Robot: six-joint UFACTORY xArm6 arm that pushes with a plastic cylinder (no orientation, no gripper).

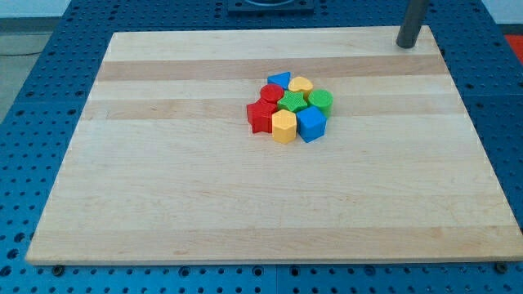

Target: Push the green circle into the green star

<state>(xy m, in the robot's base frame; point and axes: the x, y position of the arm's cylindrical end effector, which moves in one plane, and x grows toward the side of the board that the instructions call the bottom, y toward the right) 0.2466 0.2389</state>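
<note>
The green circle [320, 100] sits at the right side of a tight cluster of blocks near the board's middle. The green star [292, 104] lies just to its left, touching or nearly touching it. My tip [406, 45] is at the board's top right corner, far from the cluster, up and to the right of the green circle.
The cluster also holds a blue triangle [279, 80], a yellow heart [301, 84], a red circle [270, 92], a red star [261, 115], a yellow hexagon [283, 126] and a blue block [311, 123]. The wooden board [163, 188] rests on a blue perforated table.
</note>
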